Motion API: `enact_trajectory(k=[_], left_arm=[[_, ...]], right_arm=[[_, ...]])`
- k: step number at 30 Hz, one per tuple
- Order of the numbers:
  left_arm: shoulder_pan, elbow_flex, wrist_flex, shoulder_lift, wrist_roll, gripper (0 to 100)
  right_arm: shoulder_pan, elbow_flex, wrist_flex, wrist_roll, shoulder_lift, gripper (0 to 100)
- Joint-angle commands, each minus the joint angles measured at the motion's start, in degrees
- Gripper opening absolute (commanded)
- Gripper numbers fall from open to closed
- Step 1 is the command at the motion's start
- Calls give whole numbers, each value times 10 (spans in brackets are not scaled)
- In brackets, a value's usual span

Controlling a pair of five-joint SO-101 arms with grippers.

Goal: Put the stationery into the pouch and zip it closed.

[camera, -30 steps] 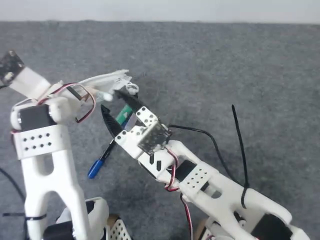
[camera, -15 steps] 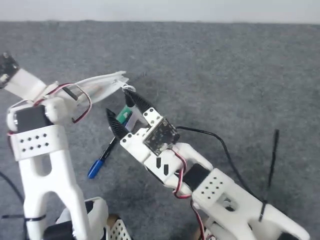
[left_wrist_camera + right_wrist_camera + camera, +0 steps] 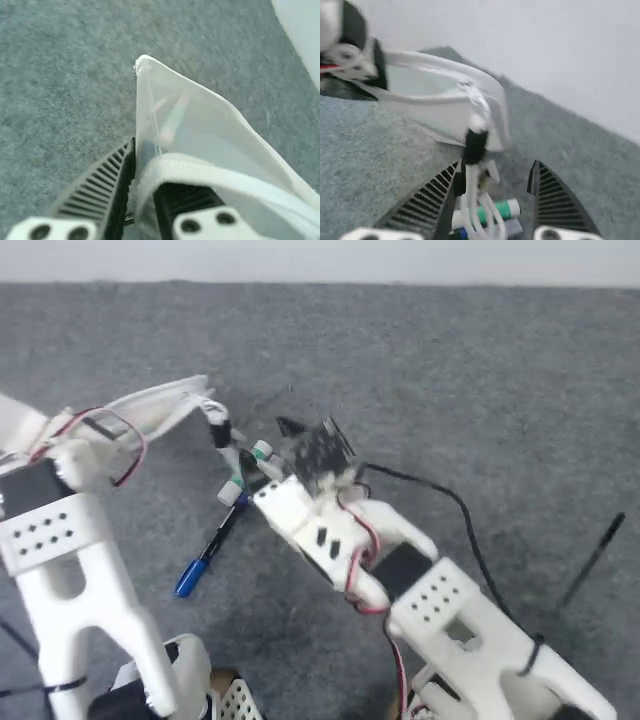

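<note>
My left gripper (image 3: pixel 142 192) is shut on the edge of the translucent white pouch (image 3: pixel 200 135), held up off the grey table at the left (image 3: pixel 160 405). Below the pouch mouth (image 3: pixel 480 107) its white cord with a black toggle (image 3: pixel 475 145) hangs down, and a green-and-white marker (image 3: pixel 490 210) lies under it. In the high view the cord and marker are right of the pouch. A blue pen (image 3: pixel 205 555) lies on the table. My right gripper (image 3: pixel 492 185) stands open just beside the green-and-white marker, with nothing held.
Grey carpet-like table surface (image 3: pixel 480 380) stretches free to the right and back. A black cable (image 3: pixel 465 520) trails from the right arm. The left arm's white base (image 3: pixel 90 600) stands at the front left, and a pale wall (image 3: pixel 545 50) rises behind.
The left arm swung the pouch leftward and it now is mouth-up, with a marker showing below it. The right gripper turned and moved right, away from the pouch, staying open.
</note>
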Motion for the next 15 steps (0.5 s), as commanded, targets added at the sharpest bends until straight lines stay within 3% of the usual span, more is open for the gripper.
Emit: enact_trajectory(k=[1,9,15], left_arm=[[-44,-37,-18,-7,38,10],[-59,-37,-18,-5,43,10],[-59,-37,-18,-5,43,10]], right_arm=[[20,-113,86,-30,71,188],[38,-324,261,-128,279,191],[38,-430,322,-167,407,191]])
